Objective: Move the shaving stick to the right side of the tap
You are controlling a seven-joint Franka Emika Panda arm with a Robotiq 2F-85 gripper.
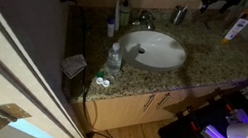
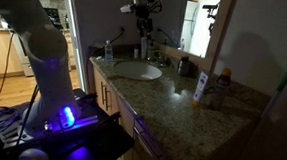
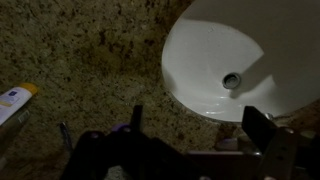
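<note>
The shaving stick (image 3: 65, 137) seems to be the thin dark shape on the speckled tabletop (image 3: 90, 50) at the lower left of the wrist view, though it is too dim to be sure. The claw (image 3: 198, 128) is spread and empty, high above the counter beside the basin (image 3: 215, 45). In an exterior view the tap (image 1: 144, 22) stands behind the basin.

One white oval ceramic basin (image 1: 162, 55), with one round metal drain (image 3: 232, 79); one small silvery chrome tap (image 1: 144, 22); one speckled brown granite countertop (image 1: 217, 59); one clear plastic bottle (image 1: 113, 59); one upright white plastic tube (image 2: 201, 87); and what may be two small round white caps (image 1: 102, 82), though the dim view leaves that count unsure
</note>
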